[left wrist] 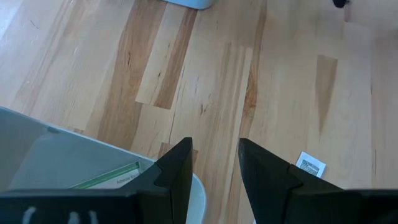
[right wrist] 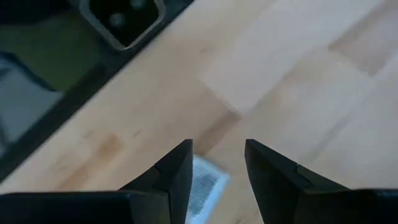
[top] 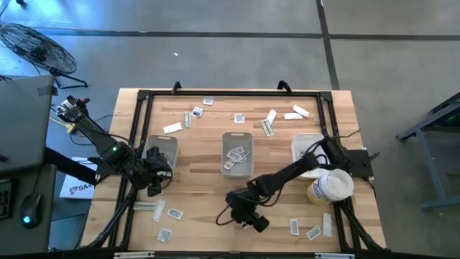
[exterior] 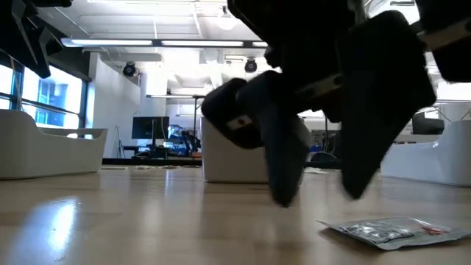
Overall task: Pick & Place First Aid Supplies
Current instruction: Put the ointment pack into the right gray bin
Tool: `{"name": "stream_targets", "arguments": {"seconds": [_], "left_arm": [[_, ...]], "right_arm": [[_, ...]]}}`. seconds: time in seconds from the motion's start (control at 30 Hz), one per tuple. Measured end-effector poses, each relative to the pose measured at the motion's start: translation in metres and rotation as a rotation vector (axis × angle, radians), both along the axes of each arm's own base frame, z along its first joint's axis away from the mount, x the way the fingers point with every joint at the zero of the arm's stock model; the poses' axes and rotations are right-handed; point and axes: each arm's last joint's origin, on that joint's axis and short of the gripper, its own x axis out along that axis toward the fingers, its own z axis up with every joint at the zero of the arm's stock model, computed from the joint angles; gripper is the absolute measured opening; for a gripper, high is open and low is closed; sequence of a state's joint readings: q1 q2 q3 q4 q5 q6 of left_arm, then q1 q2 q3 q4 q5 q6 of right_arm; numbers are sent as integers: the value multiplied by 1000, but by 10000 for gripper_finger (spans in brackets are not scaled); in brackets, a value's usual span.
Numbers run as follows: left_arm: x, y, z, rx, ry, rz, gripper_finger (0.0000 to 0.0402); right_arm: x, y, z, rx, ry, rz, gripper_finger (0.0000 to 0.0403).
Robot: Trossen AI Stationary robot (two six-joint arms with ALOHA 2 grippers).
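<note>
First aid supplies, small flat packets in white-grey foil, pale green-white strips and plain white wrappers, lie scattered across the light wooden table (top: 194, 155), most along its far edge and near its two front corners, apparently waiting to be sorted. A few already rest in the grey rectangular tray at the table's centre (top: 237, 137), which suggests the sorting is partly done. One square white-grey sachet with dark print (right wrist: 204, 186) lies flat on the wood near the front edge, and the right gripper (top: 253, 219) hangs low over it with its dark fingers parted and empty. In the right wrist view the sachet shows partly behind one finger and partly in the gap between the two, so the jaws look nearly lined up for a pinch, though not yet centred. Near the table's left edge, the left gripper (top: 154, 188) hovers at the near rim of a second grey rectangular tray (top: 164, 141), fingers apart and carrying nothing; a narrow green-white strip (left wrist: 102, 179) lies in that tray beside one finger. A white rectangular tray (top: 300, 142) and a big round white tub with a yellow label (top: 329, 185) stand by the right edge.
</note>
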State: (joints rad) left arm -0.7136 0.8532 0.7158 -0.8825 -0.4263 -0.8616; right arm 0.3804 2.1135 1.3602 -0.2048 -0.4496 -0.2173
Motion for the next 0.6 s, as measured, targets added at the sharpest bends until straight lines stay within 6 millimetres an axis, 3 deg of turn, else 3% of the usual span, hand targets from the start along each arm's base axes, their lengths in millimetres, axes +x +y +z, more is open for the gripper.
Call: {"name": "stream_targets", "arguments": {"seconds": [0.1,0.3,0.6], "left_arm": [[0,0,0,0,0,0,128],[0,0,0,-1,-1,-1,128],[0,0,0,-3,0,-1,128]], "right_arm": [[1,-5,-5,68,54,34,140],[0,-5,-18,36,68,79,140],[-1,-12,-22,-25,83,67,139]]}}
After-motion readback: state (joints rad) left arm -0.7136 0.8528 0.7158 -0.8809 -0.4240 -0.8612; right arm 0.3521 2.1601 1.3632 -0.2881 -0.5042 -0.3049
